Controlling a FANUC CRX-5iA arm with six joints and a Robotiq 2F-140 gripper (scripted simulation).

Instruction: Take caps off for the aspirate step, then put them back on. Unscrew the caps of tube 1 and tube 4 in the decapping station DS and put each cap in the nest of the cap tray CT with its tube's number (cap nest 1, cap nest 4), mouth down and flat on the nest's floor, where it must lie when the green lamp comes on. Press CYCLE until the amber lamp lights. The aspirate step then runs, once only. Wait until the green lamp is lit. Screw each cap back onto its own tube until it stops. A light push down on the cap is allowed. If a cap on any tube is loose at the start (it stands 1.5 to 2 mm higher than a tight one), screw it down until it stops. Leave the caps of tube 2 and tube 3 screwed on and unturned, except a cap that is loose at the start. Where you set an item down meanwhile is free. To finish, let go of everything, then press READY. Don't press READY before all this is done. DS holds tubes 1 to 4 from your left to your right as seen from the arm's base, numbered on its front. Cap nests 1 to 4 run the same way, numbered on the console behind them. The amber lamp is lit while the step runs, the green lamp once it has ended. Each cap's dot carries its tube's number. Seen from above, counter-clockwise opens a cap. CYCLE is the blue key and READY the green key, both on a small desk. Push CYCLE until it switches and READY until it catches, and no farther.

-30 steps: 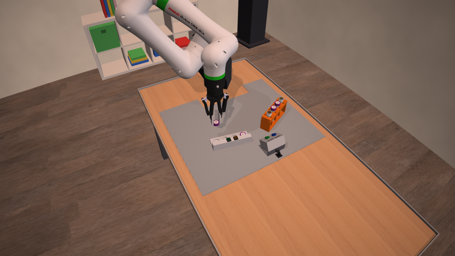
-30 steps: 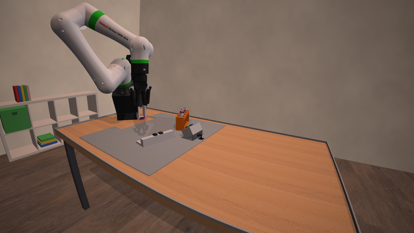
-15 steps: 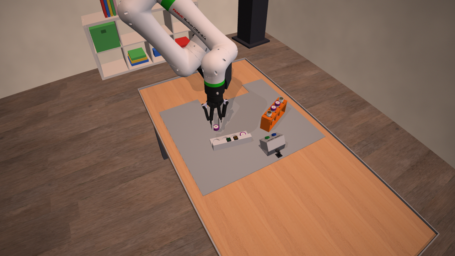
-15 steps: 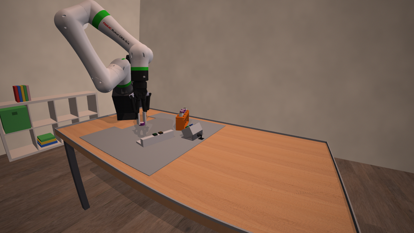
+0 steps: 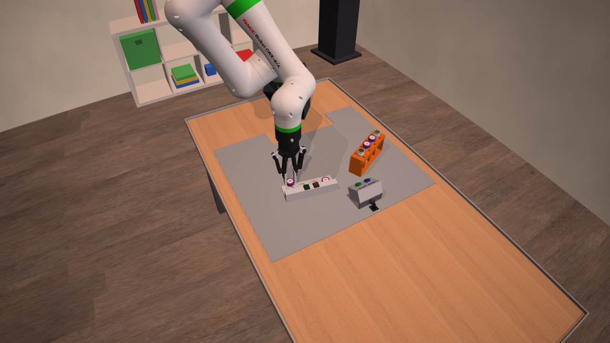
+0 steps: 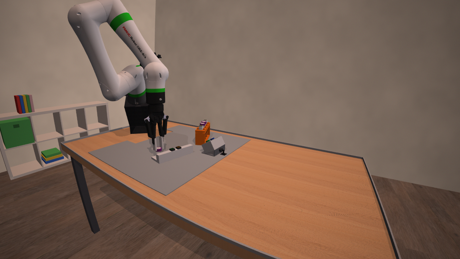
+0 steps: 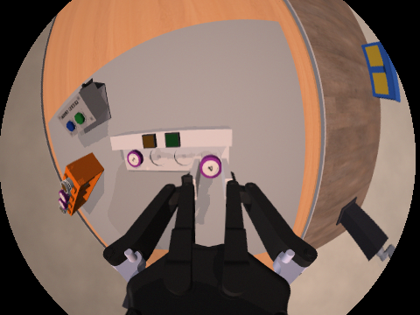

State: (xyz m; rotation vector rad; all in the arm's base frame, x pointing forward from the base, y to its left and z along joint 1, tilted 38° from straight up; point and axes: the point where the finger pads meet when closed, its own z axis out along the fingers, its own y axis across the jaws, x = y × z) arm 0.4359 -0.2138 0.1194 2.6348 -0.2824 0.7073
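My gripper (image 5: 289, 174) (image 6: 158, 144) (image 7: 210, 166) points straight down and is shut on a purple cap (image 5: 290, 182) (image 6: 159, 148) (image 7: 210, 166). It holds the cap at the end nest of the white cap tray (image 5: 298, 194) (image 6: 173, 154) (image 7: 222, 136), the end away from the station. I cannot tell whether the cap touches the nest's floor. A second purple cap (image 5: 325, 179) (image 7: 135, 159) lies in the nest at the other end. The two middle nests are empty. The orange decapping station (image 5: 362, 164) (image 6: 201, 135) (image 7: 82, 178) has open end tubes and purple caps on the middle two.
The tray's amber lamp (image 5: 315, 184) and green lamp (image 5: 306, 186) look dark. The grey key desk (image 5: 364, 194) (image 6: 214, 148) (image 7: 96, 101) with its green key (image 5: 358, 184) and blue key (image 5: 366, 180) stands in front of the station. All sit on a grey mat (image 5: 298, 226).
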